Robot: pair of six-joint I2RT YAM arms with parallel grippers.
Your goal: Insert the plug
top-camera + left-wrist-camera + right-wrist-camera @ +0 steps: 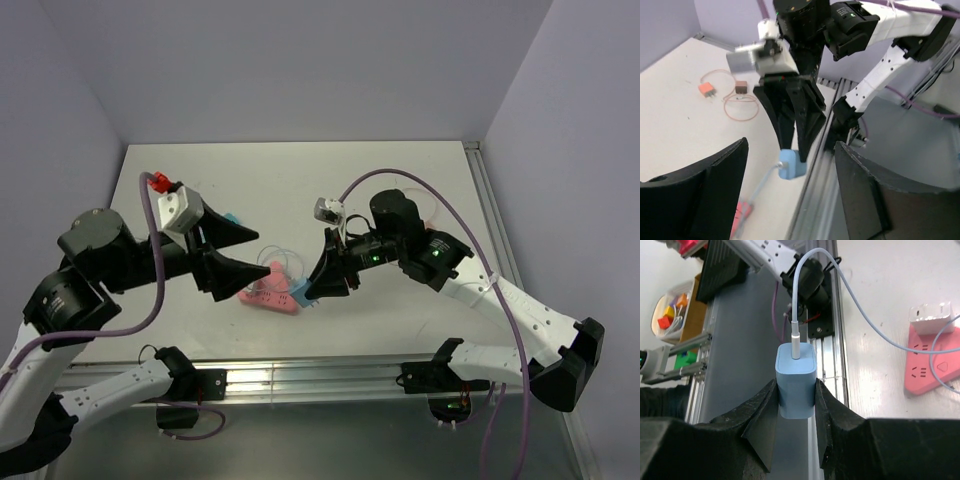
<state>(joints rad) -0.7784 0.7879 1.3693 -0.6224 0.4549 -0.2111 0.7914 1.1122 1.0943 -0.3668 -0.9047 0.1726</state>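
Note:
A light-blue plug (796,385) with a pale blue cable (860,305) sits clamped between the black fingers of my right gripper (796,396), which is shut on it. From above, the right gripper (318,288) holds the plug (300,295) high over the table, beside the pink power strip (268,296). A white adapter (929,320) is plugged into the strip (935,367). My left gripper (262,255) hovers just left of the strip, open, nothing between its fingers (705,195). Its camera faces the plug (791,164), which hangs from the right gripper.
An orange plug (706,90) and a brown plug (741,87) on a thin orange wire lie farther back on the table. A metal rail (300,375) runs along the near table edge. A bin of coloured parts (670,310) stands off the table.

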